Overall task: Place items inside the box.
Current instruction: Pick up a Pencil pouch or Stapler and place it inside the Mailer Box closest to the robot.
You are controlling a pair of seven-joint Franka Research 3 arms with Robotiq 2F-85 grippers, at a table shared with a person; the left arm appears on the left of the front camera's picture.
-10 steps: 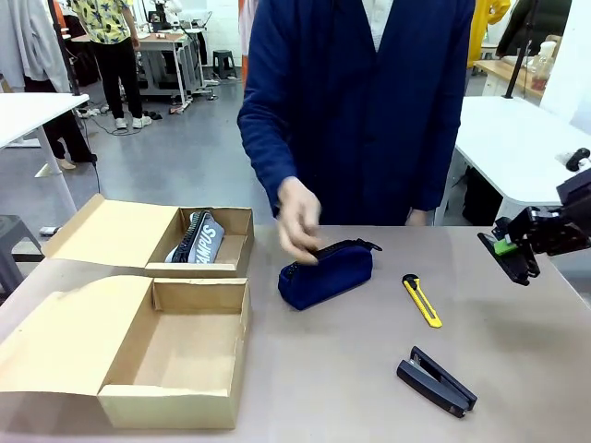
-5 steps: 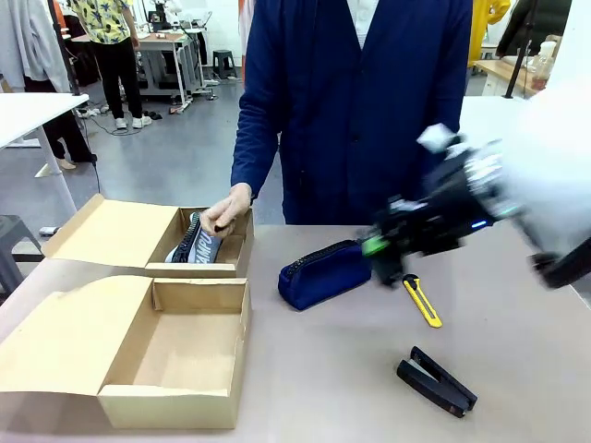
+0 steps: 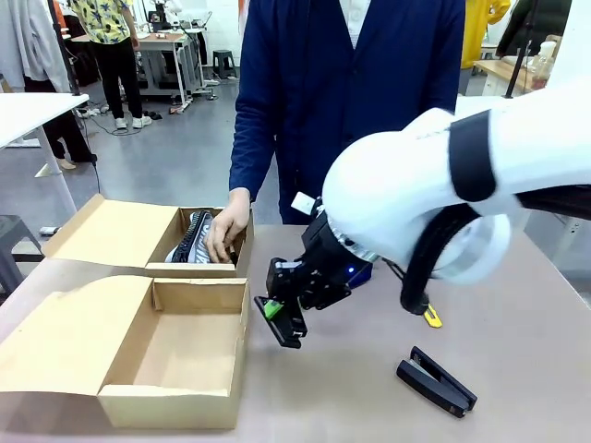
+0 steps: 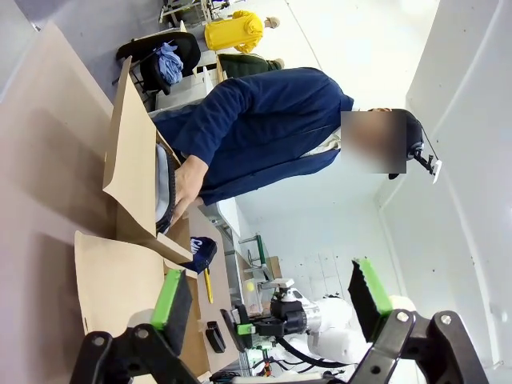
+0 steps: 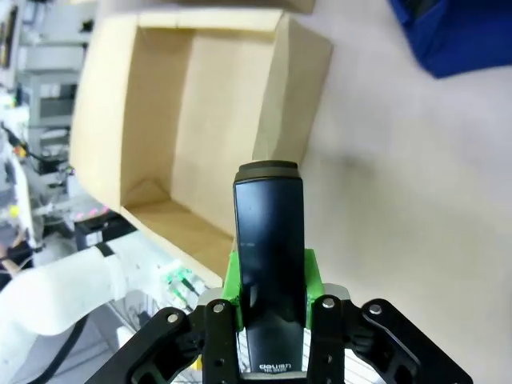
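One second has swung our right arm from the counter's right edge across the middle. Its gripper hangs just right of the near box, fingers clamped on a slim dark item, so the drop looks close. The person's hand left the navy pouch for the far box. Our left gripper has its fingers apart, empty.

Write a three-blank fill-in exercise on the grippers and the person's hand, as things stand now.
1. The right gripper is shut on a dark stapler close to the near box, which is ____.
2. The person's hand reaches into the ____ box, at the grey-black piece.
3. The left gripper is ____, with nothing between its pads.

Missing words: empty; far; open.
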